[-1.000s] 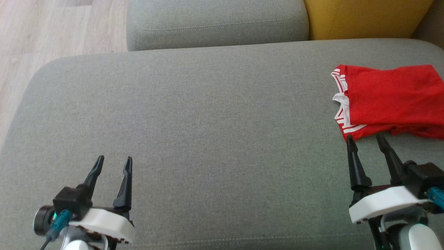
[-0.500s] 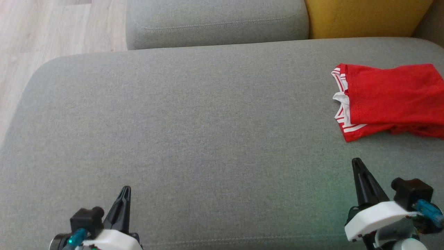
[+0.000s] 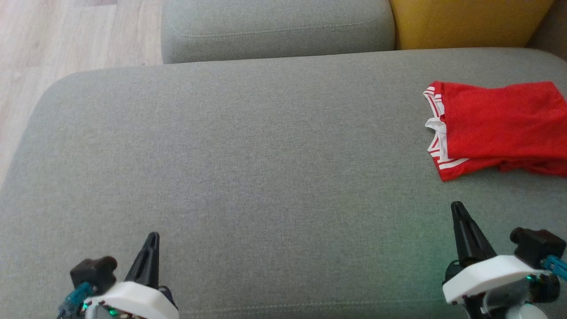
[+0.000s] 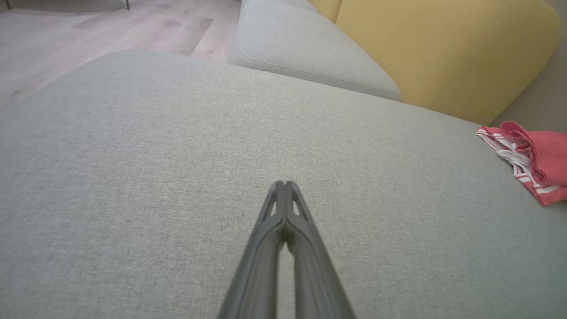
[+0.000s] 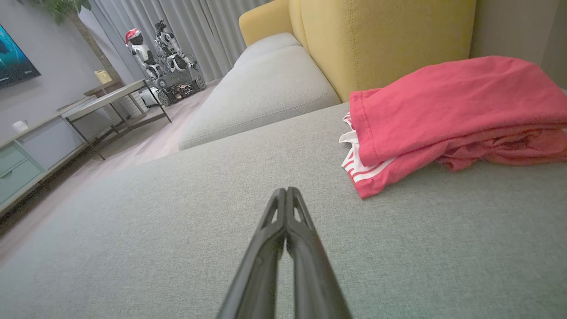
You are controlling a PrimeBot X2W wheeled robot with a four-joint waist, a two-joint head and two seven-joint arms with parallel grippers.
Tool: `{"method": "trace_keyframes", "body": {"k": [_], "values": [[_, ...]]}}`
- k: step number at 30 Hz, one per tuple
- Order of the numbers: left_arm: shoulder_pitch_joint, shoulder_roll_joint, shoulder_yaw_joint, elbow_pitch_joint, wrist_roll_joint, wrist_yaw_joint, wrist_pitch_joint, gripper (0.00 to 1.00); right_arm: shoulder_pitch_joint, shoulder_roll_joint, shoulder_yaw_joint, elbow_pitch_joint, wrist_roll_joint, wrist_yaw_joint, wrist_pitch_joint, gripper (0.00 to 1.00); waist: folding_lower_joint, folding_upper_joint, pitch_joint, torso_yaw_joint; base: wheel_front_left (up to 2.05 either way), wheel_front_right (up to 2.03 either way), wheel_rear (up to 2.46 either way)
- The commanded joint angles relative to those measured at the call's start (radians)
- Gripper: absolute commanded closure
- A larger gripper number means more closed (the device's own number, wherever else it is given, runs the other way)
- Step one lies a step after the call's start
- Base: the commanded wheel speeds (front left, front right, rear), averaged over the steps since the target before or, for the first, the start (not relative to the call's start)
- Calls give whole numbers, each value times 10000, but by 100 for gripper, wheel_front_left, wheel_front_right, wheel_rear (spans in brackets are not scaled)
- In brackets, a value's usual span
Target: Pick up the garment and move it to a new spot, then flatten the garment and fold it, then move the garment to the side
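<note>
While both grippers are hovering at the near edge of the seat (image 3: 248, 168), we are logging the garment (image 3: 500, 126) as lying on the far right of that seat, just in front of the yellow cushion (image 3: 465, 22). It is resting as a compact red stack, layers lying one over another, with white-striped trim showing at its left edge. The lower layers are bunching a little along the near side. We are reading that as folded and set aside, not spread flat.

Left gripper (image 3: 151, 237): fingers pressing together, holding nothing, sitting near left, well apart from the garment.

Right gripper (image 3: 457, 206): fingers likewise meeting tip to tip, holding nothing, pointing over bare fabric near the garment's near-left corner but not touching it.

Judging from this layout, we are placing the run at or close to its end: pick-up, move, flattening, folding and the shift to the side are all appearing done. We are seeing no step waiting, unless the loose near edge is calling for tidying.
</note>
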Motion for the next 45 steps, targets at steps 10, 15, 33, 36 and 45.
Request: {"method": "trace_keyframes", "body": {"k": [10,15,33,36,45], "values": [[-609,-107,599,-170,-1169,-280,263,100,-646,-171,-27,-74,1475,17,-87,100,0,-1,0,6,0,0,0],[-673,-199,781,-140,-1670,-393,393,100,-724,-192,-44,31,2091,20,-90,100,0,-1,1,8,0,0,0],[-882,-525,1412,-30,-3357,-773,849,100,-987,-246,-124,389,4161,29,-78,100,0,-1,3,16,0,0,0],[-920,-584,1525,-9,-3654,-840,932,100,-1034,-253,-142,453,4524,31,-74,100,0,-1,3,17,0,0,0],[-1034,-764,1870,56,-4540,-1041,1182,100,-1175,-271,-200,645,5609,35,-55,100,0,-1,4,21,0,0,0]]}}
